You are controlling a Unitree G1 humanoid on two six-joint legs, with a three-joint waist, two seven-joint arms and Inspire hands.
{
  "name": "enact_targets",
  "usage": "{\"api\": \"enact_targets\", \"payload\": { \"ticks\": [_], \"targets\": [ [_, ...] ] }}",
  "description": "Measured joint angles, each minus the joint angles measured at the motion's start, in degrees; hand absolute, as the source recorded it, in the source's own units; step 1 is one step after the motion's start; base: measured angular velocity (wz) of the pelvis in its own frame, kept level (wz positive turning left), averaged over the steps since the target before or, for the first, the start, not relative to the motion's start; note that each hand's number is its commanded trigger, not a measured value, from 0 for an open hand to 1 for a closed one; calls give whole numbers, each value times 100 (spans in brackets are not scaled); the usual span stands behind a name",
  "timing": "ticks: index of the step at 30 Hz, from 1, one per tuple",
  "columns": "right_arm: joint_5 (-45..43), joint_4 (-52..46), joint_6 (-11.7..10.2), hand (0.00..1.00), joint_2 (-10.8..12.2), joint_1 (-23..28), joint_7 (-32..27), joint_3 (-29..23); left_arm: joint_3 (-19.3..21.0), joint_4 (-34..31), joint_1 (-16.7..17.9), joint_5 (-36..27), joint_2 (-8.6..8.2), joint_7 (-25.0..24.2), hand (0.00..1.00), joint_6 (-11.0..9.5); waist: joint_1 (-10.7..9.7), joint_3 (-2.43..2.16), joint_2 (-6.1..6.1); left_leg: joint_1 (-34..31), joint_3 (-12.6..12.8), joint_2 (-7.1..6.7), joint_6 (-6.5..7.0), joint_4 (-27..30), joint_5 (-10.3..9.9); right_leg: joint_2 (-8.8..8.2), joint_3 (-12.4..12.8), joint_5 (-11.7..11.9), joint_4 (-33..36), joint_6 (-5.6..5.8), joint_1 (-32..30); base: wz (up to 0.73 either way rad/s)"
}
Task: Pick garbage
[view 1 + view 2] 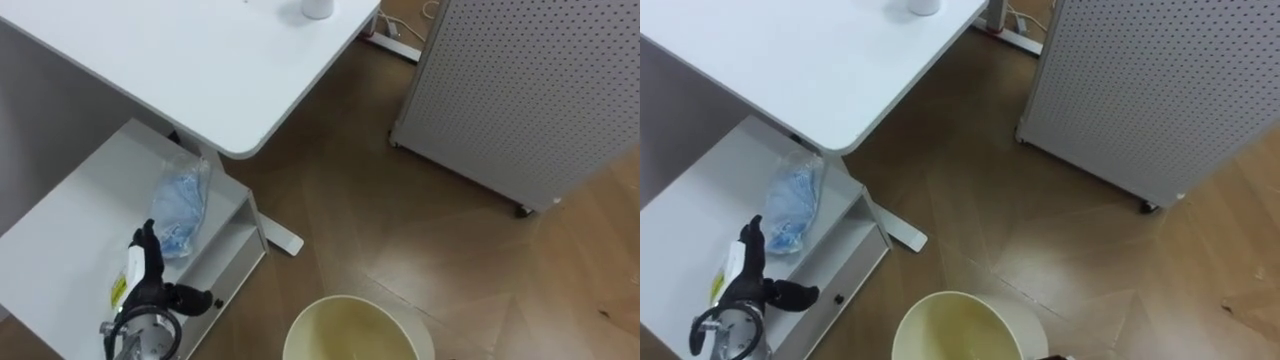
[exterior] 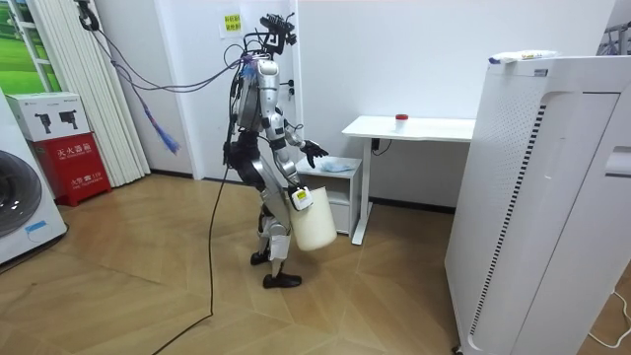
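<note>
At the robot's feet, nearest the head camera, hangs a cream bin, its mouth facing up. In the room view the right hand is at the bin's rim, but its grip cannot be made out. The left hand reaches over a low white cabinet, fingers straight, thumb spread, holding nothing. Just beyond its fingertips lies the garbage, a crumpled clear bag with blue inside. Farther off stand a white desk, a cup and a perforated panel.
</note>
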Motion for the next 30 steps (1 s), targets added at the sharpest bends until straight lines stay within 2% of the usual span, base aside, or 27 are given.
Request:
{"api": "enact_targets", "payload": {
  "ticks": [6, 10, 11, 14, 18, 20, 23, 27, 29, 30],
  "targets": [
    [154, -7, 16, 100, 57, -50, 5, 15, -13, 1, -48, 225, 169, 160, 0, 9, -107, 2, -16, -238, 6, 33, -6, 166, -16, -2, -5, -30, 138, -29, -219, 0],
    [264, -131, 17, 100, 62, -50, -13, 6, -28, 15, -191, 381, 326, 260, 0, 115, -253, 7, -18, -591, -54, 46, -8, 346, -17, -17, -66, -38, 262, -57, -517, 5],
    [297, -214, 19, 100, 63, -45, -12, 7, -67, 47, -249, 462, 387, 302, 0, 152, -284, 14, -28, -685, -66, 50, -10, 383, -16, -20, -80, -37, 294, -64, -600, 7],
    [386, -273, 17, 100, 62, -52, -14, 6, -208, 80, -374, 523, 421, 402, 0, 227, -305, 21, -37, -857, -65, 68, -12, 452, -19, -17, -89, -38, 339, -77, -752, 0],
    [453, -474, 20, 100, 35, -25, -19, 9, -273, 176, -516, 592, 527, 458, 0, 231, -352, 28, -37, -1086, -51, 114, -24, 566, -38, -26, -163, -50, 423, -122, -950, 2],
    [531, -619, 19, 100, -5, -21, -78, 26, -402, 184, -593, 644, 656, 550, 0, 246, -403, 39, -27, -1270, -52, 124, -28, 678, -60, -37, -164, -98, 564, -140, -1136, 5],
    [578, -841, 29, 100, -118, -18, -139, 67, -404, 192, -747, 772, 707, 608, 0, 357, -404, 53, -11, -1531, -47, 138, -28, 887, -123, -67, -156, -184, 813, -163, -1404, 0],
    [623, -1005, 52, 100, -126, -19, -186, 72, -455, 192, -813, 841, 723, 611, 0, 378, -436, 56, -11, -1765, -36, 160, -37, 1125, -188, -122, -185, -324, 1102, -193, -1622, 9],
    [623, -1079, 95, 100, -126, -14, -180, 82, -455, 195, -817, 842, 724, 611, 0, 431, -440, 57, -11, -1840, 23, 232, -36, 1182, -210, -126, -235, -359, 1151, -217, -1677, 8],
    [622, -1098, 97, 100, -126, -10, -179, 82, -454, 202, -817, 846, 724, 610, 53, 445, -439, 57, -11, -1858, 22, 240, -36, 1195, -210, -129, -251, -364, 1153, -225, -1687, 8]
  ]
}}
